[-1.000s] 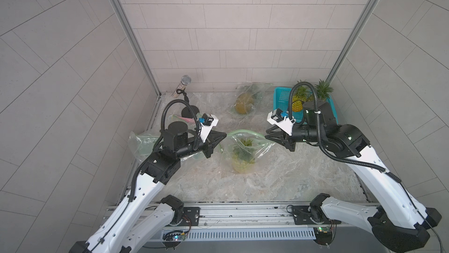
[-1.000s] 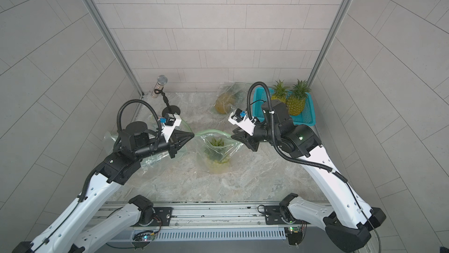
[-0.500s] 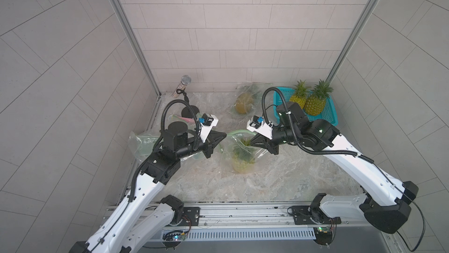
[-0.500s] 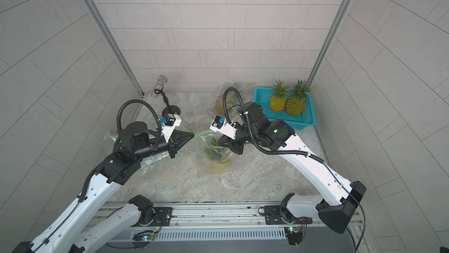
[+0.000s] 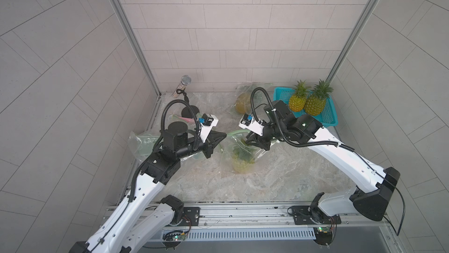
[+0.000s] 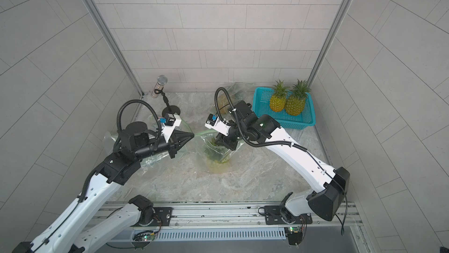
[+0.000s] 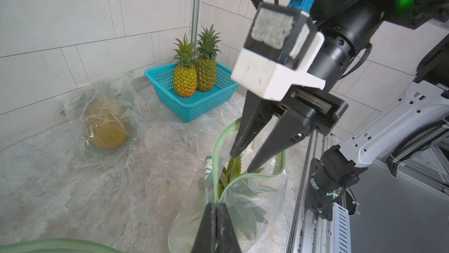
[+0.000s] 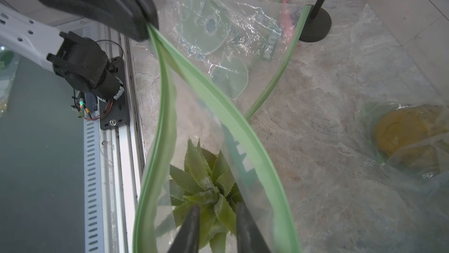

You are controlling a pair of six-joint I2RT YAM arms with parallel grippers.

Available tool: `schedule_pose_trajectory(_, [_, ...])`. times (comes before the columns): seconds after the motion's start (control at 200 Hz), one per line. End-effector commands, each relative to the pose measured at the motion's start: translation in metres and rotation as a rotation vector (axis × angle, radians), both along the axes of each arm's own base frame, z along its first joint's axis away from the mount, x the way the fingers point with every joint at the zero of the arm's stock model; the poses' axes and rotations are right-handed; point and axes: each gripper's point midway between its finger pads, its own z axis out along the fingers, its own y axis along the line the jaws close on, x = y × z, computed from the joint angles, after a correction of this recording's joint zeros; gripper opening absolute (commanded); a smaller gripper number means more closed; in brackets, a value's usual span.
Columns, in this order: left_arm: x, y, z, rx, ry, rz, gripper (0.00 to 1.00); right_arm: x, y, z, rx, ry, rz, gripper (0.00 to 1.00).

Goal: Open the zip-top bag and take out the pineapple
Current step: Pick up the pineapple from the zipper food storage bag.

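Left wrist view: left jaws clamped shut on bag [image 7: 263, 199] rim, mid-desk. Right jaws, newly moved in from bag's right rim, parted inside open mouth, astride pineapple [image 7: 233, 166] crown. Opening done, extraction grip pending.

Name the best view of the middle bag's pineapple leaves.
Right wrist view: the leaves sit close and sharp inside the open bag. Left wrist view shows them mostly through plastic; both top views show them small.
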Motion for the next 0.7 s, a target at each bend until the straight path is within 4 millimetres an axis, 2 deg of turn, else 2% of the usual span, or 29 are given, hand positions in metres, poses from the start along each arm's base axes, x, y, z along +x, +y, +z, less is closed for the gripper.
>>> schedule_pose_trajectory(0.0, [-0.004,0.000,-0.001,-0.005,-0.006,-0.013,0.00,-0.003,0.002,0.000,-0.014,-0.003,0.014,0.41])
schedule_pose_trajectory(0.21, [-0.003,0.000,-0.004,-0.001,0.001,-0.013,0.00,-0.004,0.009,-0.010,-0.031,0.020,0.037,0.51])
schedule_pose_trajectory(0.69, [-0.002,0.002,-0.011,0.012,0.008,-0.001,0.00,-0.002,0.005,-0.062,-0.179,0.071,0.006,0.55])
